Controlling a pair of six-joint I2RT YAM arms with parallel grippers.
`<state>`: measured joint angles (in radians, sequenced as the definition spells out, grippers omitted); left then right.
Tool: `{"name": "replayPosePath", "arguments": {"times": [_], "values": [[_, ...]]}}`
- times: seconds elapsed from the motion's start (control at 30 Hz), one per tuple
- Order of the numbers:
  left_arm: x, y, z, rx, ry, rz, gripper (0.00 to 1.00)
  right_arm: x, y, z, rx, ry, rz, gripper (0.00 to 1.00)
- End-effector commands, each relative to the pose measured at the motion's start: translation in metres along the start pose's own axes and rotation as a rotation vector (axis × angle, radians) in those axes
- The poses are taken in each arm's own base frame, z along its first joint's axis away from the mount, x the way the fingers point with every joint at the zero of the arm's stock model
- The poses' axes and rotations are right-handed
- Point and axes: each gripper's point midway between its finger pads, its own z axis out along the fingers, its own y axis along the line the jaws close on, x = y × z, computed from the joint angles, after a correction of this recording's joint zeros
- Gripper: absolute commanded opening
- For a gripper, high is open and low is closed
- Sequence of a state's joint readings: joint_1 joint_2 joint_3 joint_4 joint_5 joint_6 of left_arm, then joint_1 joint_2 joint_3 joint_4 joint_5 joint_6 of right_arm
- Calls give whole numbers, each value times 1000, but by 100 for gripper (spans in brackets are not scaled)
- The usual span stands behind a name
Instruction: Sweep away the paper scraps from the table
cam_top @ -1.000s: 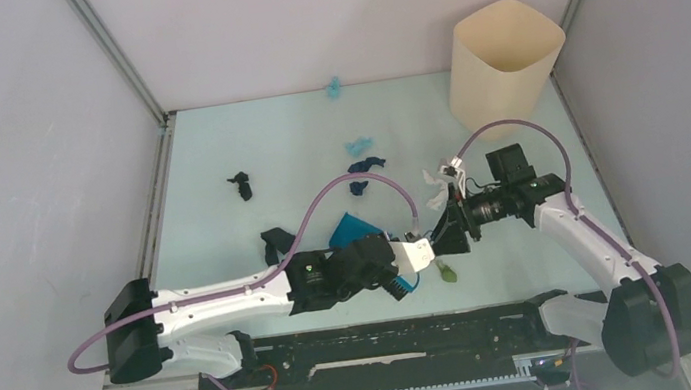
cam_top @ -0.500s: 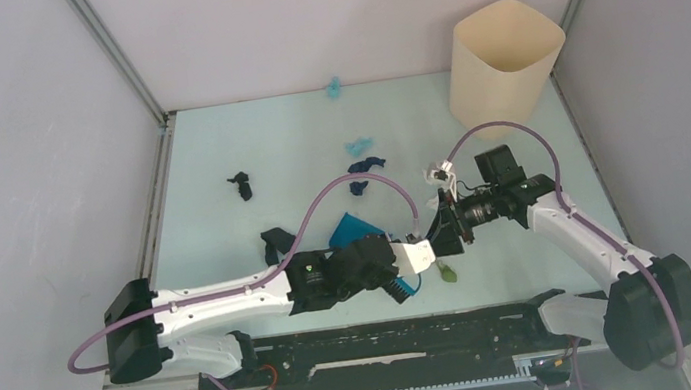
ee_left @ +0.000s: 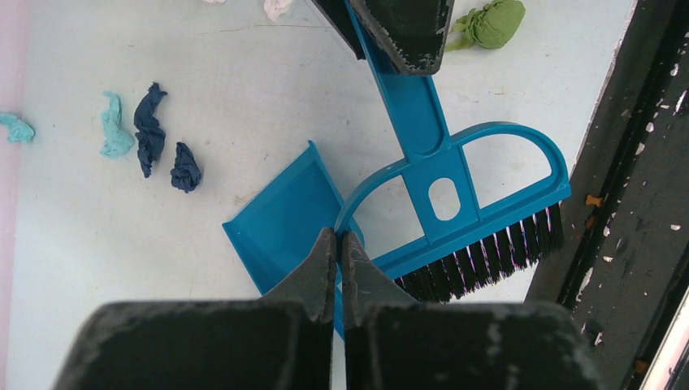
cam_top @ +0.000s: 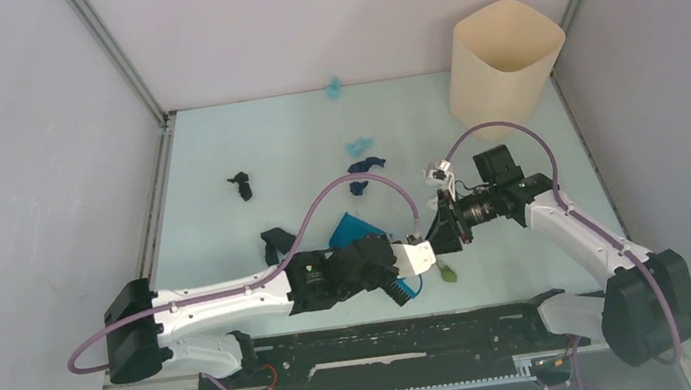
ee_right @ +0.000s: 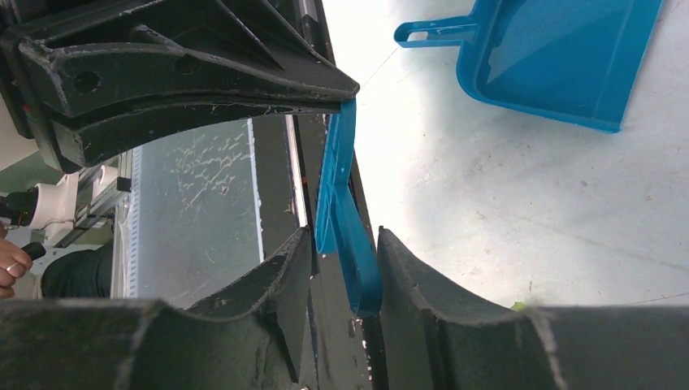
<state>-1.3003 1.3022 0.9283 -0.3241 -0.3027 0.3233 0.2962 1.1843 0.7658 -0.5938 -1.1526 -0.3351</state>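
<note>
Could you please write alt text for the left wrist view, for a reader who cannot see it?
The left pincer grips a blue hand brush at its looped head, while the right pincer closes around the handle from above. A blue dustpan lies beside it on the table, with paper scraps scattered beyond.
</note>
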Motion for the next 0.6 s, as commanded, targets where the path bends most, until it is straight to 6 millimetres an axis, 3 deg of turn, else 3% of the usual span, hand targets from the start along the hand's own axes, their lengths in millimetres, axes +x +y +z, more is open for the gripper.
{"name": "replayPosePath", "arguments": {"times": [0.0, 0.3, 0.57], "values": [[-12, 1, -3, 6, -37, -6, 0, -10, 3, 1, -16, -14, -47, 41], [-13, 2, -4, 1, -46, -10, 0, -9, 3, 1, -21, -9, -47, 32], [-14, 5, -5, -18, -52, -12, 0, -6, 3, 1, -23, 0, -45, 35]]}}
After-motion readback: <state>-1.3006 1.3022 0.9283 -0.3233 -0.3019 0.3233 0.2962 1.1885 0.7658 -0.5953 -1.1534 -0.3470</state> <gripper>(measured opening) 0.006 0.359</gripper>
